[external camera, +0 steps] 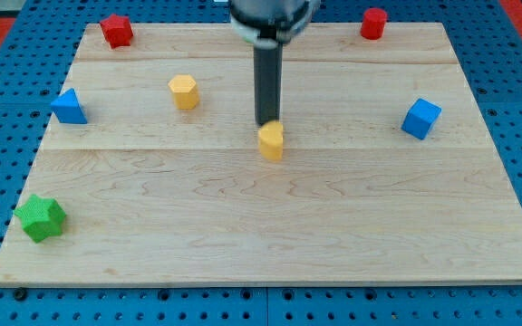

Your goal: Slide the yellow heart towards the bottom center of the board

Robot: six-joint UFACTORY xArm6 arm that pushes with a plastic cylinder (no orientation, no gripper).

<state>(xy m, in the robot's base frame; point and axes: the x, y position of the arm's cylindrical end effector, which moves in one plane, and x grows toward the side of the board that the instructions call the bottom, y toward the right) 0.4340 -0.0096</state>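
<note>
The yellow heart lies near the middle of the wooden board, a little above centre. My tip stands right at its upper edge, touching it or nearly so, with the dark rod rising toward the view's top. A second yellow block, a hexagon, sits apart to the upper left.
A red star at the top left, a red cylinder at the top right, a blue triangle at the left, a blue cube at the right, a green star at the bottom left. The arm's body hides the top middle edge.
</note>
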